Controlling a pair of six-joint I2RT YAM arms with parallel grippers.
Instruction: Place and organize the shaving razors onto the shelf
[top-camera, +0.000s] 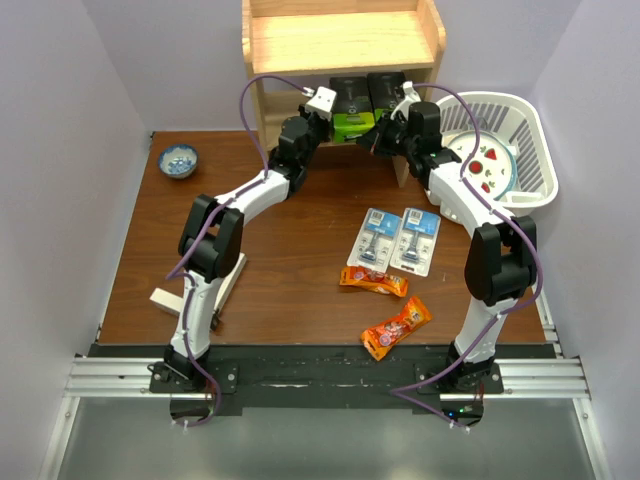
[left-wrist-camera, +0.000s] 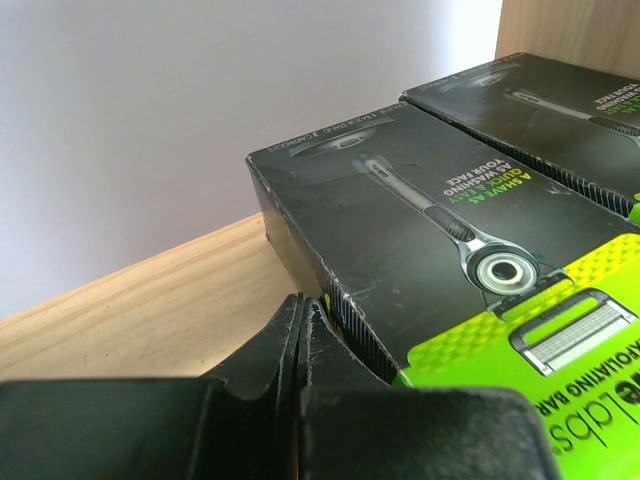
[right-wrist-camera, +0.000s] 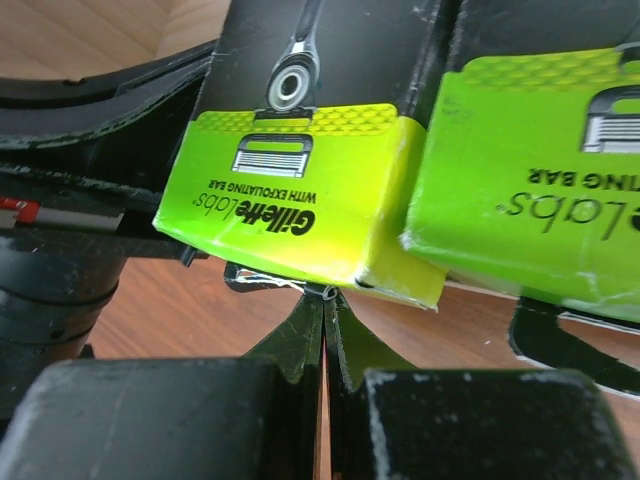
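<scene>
The left black box (left-wrist-camera: 420, 230) is laid near-to-far on the shelf (top-camera: 300, 45), bracketed at its left side by the pressed-together left gripper (left-wrist-camera: 303, 325) and at its near end by the likewise closed right gripper (right-wrist-camera: 325, 315).

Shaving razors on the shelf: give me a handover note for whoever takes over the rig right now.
Left end effector: shut, empty, tips at the left black box corner.
Right end effector: shut, empty, tips at that box's lime-green end.
Done: it and the right black box lie side by side on the lower board of the shelf.
To do: two blister cards on the table, long pale box by the left arm's base. Leave the orange snack packets.
</scene>
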